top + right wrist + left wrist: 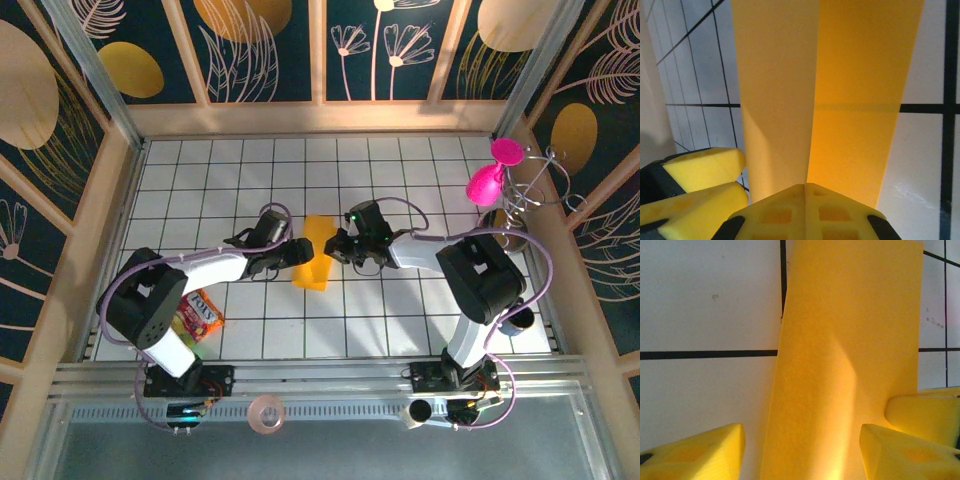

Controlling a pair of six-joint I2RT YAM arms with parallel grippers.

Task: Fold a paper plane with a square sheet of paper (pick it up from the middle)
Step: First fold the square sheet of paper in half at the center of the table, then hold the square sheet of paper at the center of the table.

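White tiled tabletop [200,190] with black grid lines sitting inside floral-walled enclosure. Thin orange-yellow paper sheet [316,255], folded lengthwise along left-hand crease, sitting mid-tabletop between both arms. Right jaws pinching fully closed on upper layer's free edge. Left jaws standing partly open, straddling opposite end, gripping nothing. Crinkly multicoloured snack packet [198,315] lying beside left arm base.

Overhead; both wrists close over paper [840,340]

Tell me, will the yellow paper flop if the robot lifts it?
Probably a bit floppy: the paper is thin and bulges softly in the left wrist view. Its long fold, by the open left gripper, likely stiffens it. It looks light, so a push may slide it.
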